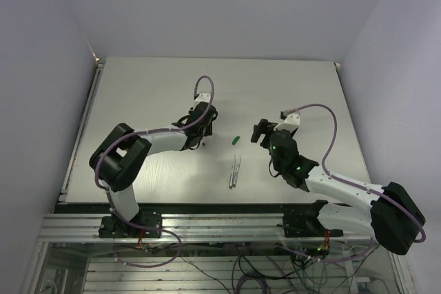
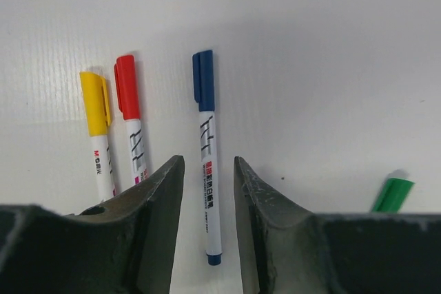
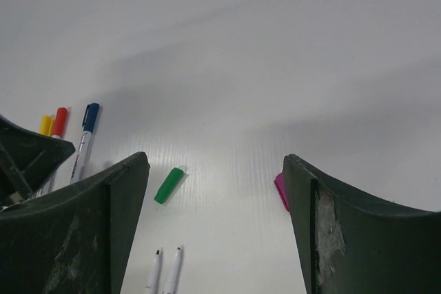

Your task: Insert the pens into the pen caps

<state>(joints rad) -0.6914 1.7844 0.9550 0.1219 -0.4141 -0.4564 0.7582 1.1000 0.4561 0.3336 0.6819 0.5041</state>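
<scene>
Two bare pens [image 1: 234, 172] are lying near-to-far on the desk [image 1: 310, 87]; we are judging the wide-spread right end effector [image 3: 216, 170] nearer; left end effector [image 2: 208, 163] is gaping, pinching nothing.

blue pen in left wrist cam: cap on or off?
On. The blue pen lies flat on the table with its blue clip cap seated over the far end, no tip showing.

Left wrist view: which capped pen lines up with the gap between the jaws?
The blue-capped pen: it runs into the gap; the red-capped pen and yellow-capped pen lie left of it.
</scene>
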